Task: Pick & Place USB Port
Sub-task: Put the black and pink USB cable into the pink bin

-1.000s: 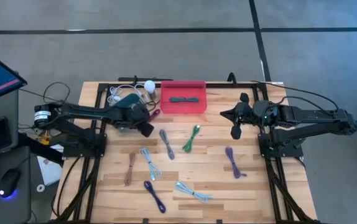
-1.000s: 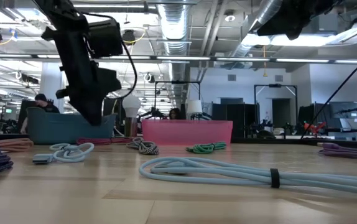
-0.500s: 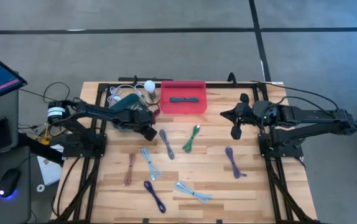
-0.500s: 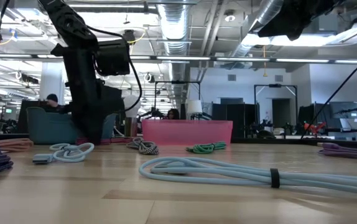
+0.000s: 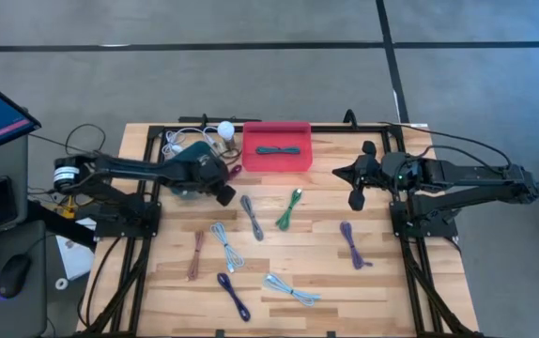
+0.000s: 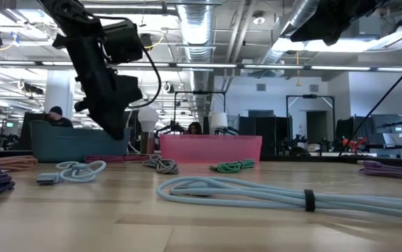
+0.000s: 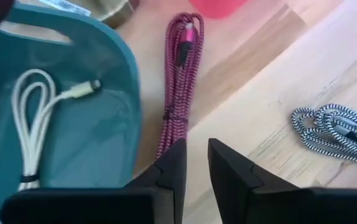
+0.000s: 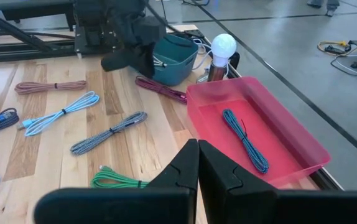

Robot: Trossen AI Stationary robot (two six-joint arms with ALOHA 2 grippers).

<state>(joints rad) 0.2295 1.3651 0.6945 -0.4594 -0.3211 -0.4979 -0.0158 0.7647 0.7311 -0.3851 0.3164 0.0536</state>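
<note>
My left gripper [image 5: 221, 193] [image 7: 194, 151] hangs above the table beside the teal bin [image 7: 73, 124]. Its fingers are empty, with a narrow gap between them. A magenta cable [image 7: 178, 81] [image 5: 234, 172] lies flat on the wood along the bin's side, just ahead of the fingertips. A white cable [image 7: 35, 118] rests inside the bin. My right gripper [image 5: 356, 199] [image 8: 197, 155] waits shut and empty at the table's right, raised, facing the red tray [image 8: 290, 140]. A dark teal cable [image 8: 244, 140] lies in that tray.
Several bundled cables lie on the wood: a black-and-white one [image 5: 251, 214], green [image 5: 288, 208], purple [image 5: 352, 242], light blue [image 5: 227, 246], brown [image 5: 197, 253]. A bulb lamp [image 5: 224, 130] stands between the bin and the tray at the far edge.
My left gripper dipped down to the table next to the teal bin and the magenta cable, then rose again to about its earlier height. The magenta cable still lies on the wood. The right arm has kept still.
</note>
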